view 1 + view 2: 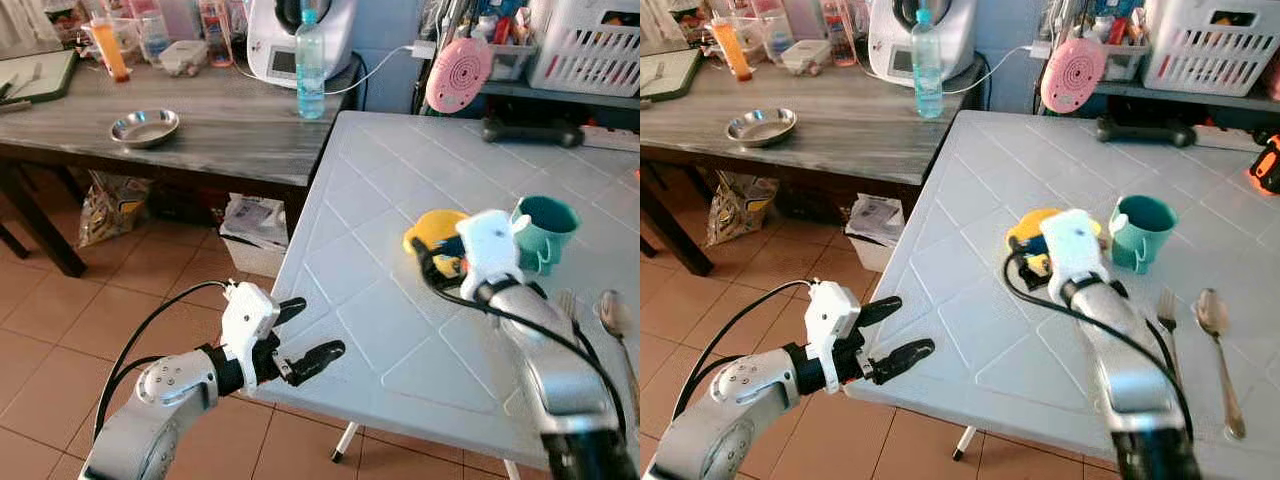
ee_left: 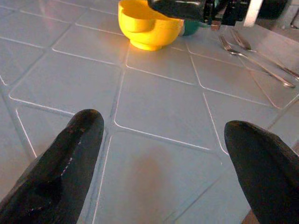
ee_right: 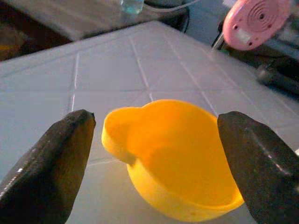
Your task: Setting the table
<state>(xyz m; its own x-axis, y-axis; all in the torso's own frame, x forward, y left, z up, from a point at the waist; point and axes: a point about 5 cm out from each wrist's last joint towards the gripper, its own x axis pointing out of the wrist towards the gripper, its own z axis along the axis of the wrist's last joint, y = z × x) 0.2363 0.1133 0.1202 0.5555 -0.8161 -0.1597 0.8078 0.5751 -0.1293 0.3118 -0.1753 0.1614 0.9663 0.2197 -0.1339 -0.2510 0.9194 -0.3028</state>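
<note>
A yellow bowl stands upright on the white tiled table. My right gripper is open, one finger on each side of the bowl and just short of it. A teal mug stands right of the bowl. A fork and a spoon lie further right, near the front edge. My left gripper is open at the table's front left edge, pointing across the top at the bowl, with nothing between its fingers.
A dark wooden table stands behind on the left with a metal dish, a water bottle and a white appliance. A pink round object and a white basket sit at the back. Tiled floor lies left of the white table.
</note>
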